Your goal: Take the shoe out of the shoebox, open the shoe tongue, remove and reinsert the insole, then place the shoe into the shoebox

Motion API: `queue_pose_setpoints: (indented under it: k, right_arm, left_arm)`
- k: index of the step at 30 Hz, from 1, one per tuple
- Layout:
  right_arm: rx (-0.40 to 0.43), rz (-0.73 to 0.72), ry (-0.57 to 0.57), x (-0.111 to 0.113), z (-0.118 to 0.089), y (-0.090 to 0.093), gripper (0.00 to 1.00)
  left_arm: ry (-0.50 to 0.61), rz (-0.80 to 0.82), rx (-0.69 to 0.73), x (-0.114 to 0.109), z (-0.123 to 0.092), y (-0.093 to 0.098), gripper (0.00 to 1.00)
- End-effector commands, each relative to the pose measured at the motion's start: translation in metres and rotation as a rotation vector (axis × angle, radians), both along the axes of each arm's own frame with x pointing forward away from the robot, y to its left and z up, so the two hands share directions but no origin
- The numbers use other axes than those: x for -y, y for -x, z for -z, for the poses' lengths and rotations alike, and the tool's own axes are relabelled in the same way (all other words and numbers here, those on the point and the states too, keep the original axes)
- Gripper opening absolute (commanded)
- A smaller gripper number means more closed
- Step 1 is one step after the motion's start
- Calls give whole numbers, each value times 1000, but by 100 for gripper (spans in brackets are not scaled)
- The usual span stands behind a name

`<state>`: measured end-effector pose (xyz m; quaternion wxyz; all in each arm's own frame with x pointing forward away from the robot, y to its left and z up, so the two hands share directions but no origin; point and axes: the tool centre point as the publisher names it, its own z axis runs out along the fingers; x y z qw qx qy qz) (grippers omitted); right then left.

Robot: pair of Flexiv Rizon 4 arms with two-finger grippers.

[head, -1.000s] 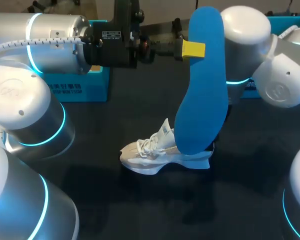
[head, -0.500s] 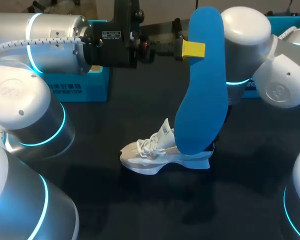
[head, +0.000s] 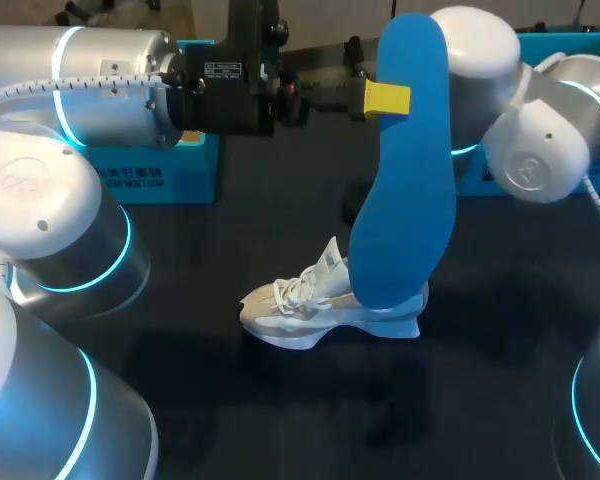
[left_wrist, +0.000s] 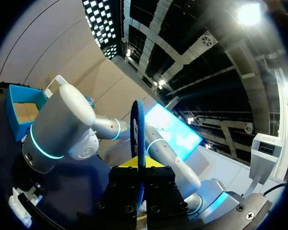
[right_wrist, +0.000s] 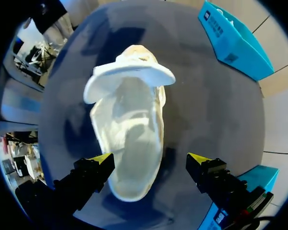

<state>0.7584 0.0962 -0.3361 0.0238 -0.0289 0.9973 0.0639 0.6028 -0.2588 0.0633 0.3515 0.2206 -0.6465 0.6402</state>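
- Blue foam insole (head: 405,160) stood upright above the tabletop (head: 280,420), its long axis near vertical, pinched near its upper end by my left gripper (head: 395,98)
- From the head view one yellow fingertip (head: 387,98) lay flat against the insole's near face; the other was hidden behind it
- In the left wrist view the insole (left_wrist: 138,139) showed edge-on as a thin blue strip rising straight out from between my left fingers (left_wrist: 127,164), which pressed on it from both sides
- White shoe (head: 330,310) sat on its sole on the dark tabletop, under the insole's lower end, toe toward my left side and tongue lifted; the insole hid its heel end in the head view
- My right arm (head: 540,150) came in from the right, behind the insole, and its gripper did not show from above
- In the right wrist view my right gripper (right_wrist: 150,160) hung over the shoe (right_wrist: 129,129) with its fingers spread wide, one yellow tip on each side of the shoe's near end; I could not tell whether either touched it
- Left blue box (head: 150,180) stood at the far left of the tabletop, right blue box (head: 570,45) at the far right, both well apart from the shoe; I could not tell which was the shoebox
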Motion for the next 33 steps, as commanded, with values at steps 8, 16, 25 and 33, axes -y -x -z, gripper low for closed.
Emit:
queue_pose_setpoints:
  k: [8, 16, 25, 33]
  right_arm:
    - [-47, -29, 2, -21, 33, -13, 100]
    - [-60, -18, 6, -29, 43, -14, 100]
    - [-80, -16, 12, -35, 51, -13, 72]
    - [-106, -11, 21, -38, 53, -5, 24]
  left_arm:
    - [1, 0, 0, -1, 1, 1, 0]
    - [1, 0, 0, -1, 1, 1, 0]
    - [1, 0, 0, -1, 1, 1, 0]
    - [1, 0, 0, -1, 1, 1, 0]
